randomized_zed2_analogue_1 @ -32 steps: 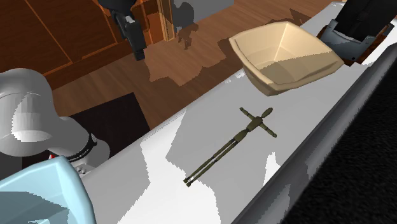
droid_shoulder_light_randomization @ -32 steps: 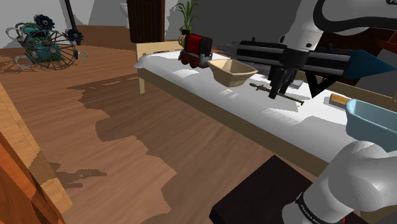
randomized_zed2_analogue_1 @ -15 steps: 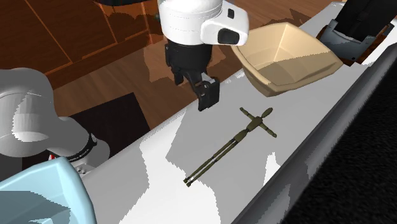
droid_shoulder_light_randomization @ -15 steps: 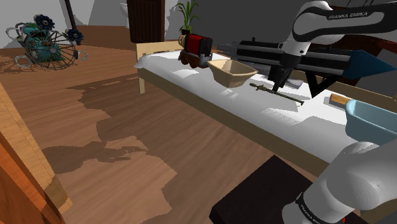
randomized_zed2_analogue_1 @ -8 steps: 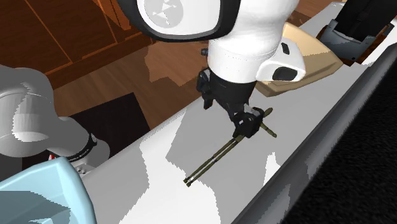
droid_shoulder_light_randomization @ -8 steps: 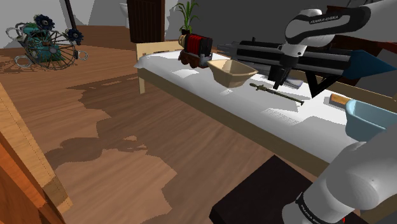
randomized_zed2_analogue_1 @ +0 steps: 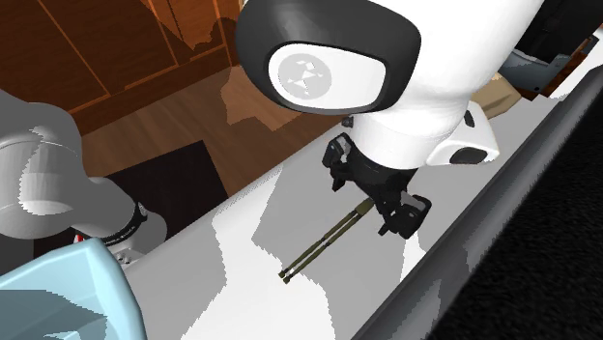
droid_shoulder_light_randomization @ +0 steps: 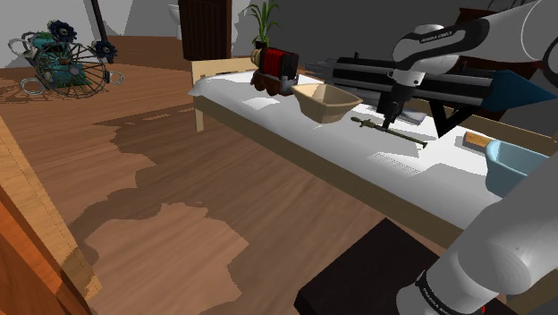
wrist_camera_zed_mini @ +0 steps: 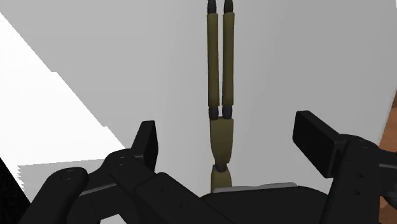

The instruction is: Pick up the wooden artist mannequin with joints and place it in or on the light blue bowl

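The jointed mannequin (droid_shoulder_light_randomization: 404,137) is a thin olive-brown figure lying flat on the white table (droid_shoulder_light_randomization: 268,106). Its two straight legs (randomized_zed2_analogue_1: 319,249) stretch toward the light blue bowl (randomized_zed2_analogue_1: 53,290), which stands at the table's end by the stand (droid_shoulder_light_randomization: 514,161). My gripper (droid_shoulder_light_randomization: 388,123) hangs low over the figure's torso, open, hiding its arms and head in the second exterior view (randomized_zed2_analogue_1: 398,214). In the wrist view the gripper (wrist_camera_zed_mini: 229,137) straddles the torso (wrist_camera_zed_mini: 222,137), and its fingers (wrist_camera_zed_mini: 147,141) stand apart on either side without touching it.
A beige bowl (droid_shoulder_light_randomization: 326,100) sits just beyond the mannequin's head end. A red and black object (droid_shoulder_light_randomization: 275,64) stands at the table's far end. A long black object with a blue tip (droid_shoulder_light_randomization: 438,82) runs along the back. A small orange block (droid_shoulder_light_randomization: 477,139) lies near the blue bowl.
The arm swung in from beyond the table's edge and lowered the open gripper over the mannequin's torso. The mannequin has not moved.
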{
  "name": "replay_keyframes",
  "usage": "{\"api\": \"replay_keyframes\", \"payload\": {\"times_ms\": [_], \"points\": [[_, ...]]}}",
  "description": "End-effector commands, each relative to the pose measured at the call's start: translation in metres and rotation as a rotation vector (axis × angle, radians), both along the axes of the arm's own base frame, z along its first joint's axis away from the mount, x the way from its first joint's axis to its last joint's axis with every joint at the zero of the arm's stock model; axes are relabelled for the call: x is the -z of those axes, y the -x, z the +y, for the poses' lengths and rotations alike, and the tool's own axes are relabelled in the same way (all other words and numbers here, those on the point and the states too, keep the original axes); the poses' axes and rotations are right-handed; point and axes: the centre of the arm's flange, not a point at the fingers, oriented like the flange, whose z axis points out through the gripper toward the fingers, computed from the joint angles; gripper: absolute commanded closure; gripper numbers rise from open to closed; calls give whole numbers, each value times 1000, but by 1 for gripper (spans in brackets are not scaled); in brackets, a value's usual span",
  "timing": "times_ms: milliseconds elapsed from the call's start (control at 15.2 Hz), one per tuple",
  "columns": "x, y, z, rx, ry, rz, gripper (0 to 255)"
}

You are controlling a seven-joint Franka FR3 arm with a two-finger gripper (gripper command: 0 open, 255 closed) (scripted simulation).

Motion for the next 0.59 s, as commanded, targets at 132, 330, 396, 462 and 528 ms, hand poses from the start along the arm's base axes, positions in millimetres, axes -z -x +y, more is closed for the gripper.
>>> {"api": "replay_keyframes", "payload": {"times_ms": [132,330,396,462,528], "points": [[20,0,0,0,0,0,0],[20,0,0,0,0,0,0],[20,0,0,0,0,0,0],[20,0,0,0,0,0,0],[20,0,0,0,0,0,0]]}}
